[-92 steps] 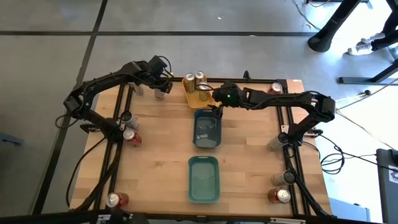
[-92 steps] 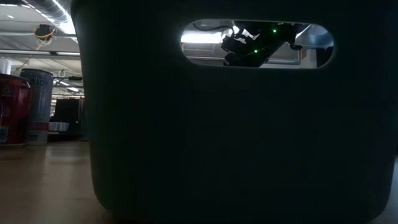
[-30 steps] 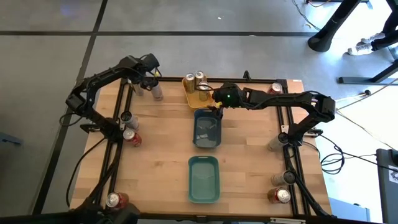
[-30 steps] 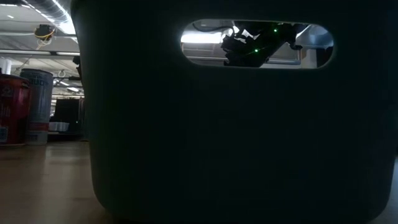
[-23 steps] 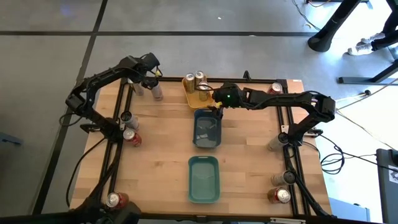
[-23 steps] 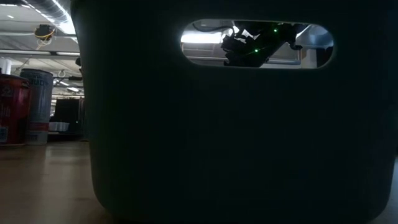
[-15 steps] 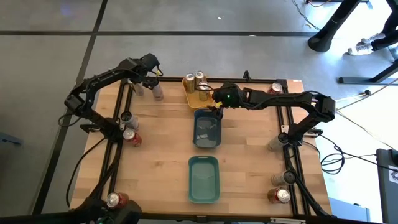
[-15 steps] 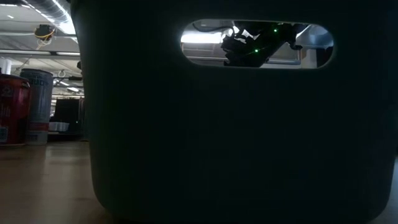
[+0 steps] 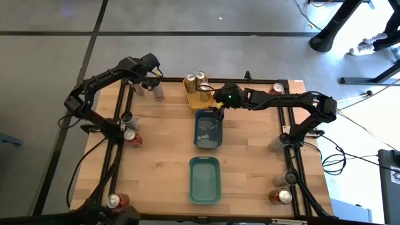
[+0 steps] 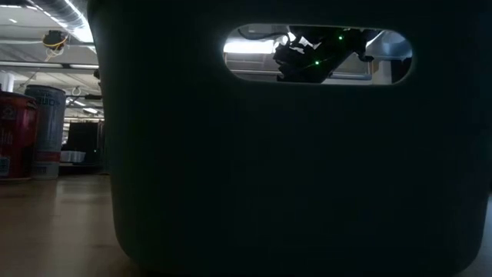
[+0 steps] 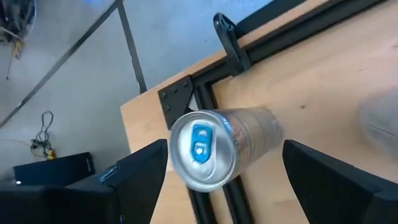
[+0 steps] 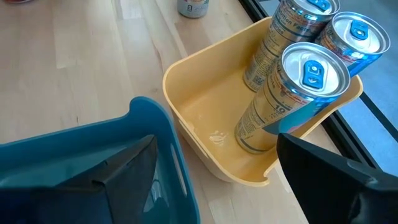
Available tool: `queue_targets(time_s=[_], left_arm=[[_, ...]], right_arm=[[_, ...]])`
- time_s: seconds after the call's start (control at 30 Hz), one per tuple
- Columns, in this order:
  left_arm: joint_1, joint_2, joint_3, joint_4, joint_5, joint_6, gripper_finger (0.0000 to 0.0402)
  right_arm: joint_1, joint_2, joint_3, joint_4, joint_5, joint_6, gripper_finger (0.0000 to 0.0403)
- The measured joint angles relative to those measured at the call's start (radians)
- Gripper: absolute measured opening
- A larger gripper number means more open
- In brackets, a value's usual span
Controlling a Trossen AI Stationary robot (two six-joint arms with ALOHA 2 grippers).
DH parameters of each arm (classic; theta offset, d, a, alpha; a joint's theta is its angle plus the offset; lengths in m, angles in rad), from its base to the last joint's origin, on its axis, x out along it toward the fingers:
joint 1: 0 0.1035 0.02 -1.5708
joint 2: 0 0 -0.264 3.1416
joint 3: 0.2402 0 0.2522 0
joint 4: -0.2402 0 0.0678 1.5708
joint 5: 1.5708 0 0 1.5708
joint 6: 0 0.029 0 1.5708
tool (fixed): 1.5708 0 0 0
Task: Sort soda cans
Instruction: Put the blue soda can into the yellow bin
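Three gold soda cans (image 12: 292, 93) stand upright in the yellow tray (image 12: 211, 130) at the table's far middle. My right gripper (image 12: 214, 180) hovers open just short of them, over the far end of a teal tray (image 9: 208, 128), touching nothing. At the far left corner a silver-grey can (image 11: 205, 149) stands beside the black frame rail. My left gripper (image 11: 224, 180) hangs open above it, tilted down, with the fingers wide on either side and clear of the can. A second grey can (image 9: 159, 92) stands just to its right.
A second teal tray (image 9: 204, 179) sits near the front middle, and its dark wall (image 10: 292, 169) fills the low view. Red and grey cans stand along the left edge (image 9: 131, 136), the right edge (image 9: 275, 144) and the near corners (image 9: 115, 201). Bare wood lies between the trays and the side rails.
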Motion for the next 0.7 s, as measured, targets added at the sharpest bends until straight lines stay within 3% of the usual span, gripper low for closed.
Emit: queue_targets(time_s=[0.17, 0.43, 0.7], left_arm=[[-0.039, -0.024, 0.032, -0.068, 0.001, 0.014, 0.0308], [-0.144, -0.167, 0.039, -0.068, 0.001, -0.067, 0.0308], [-0.230, -0.306, 0.032, -0.033, -0.021, -0.294, 0.0308]], right_arm=[[0.000, 0.000, 0.000, 0.001, 0.000, 0.000, 0.0331], [-0.001, 0.000, 0.000, 0.001, 0.000, 0.000, 0.0331], [-0.001, 0.000, 0.000, 0.001, 0.000, 0.000, 0.0331]])
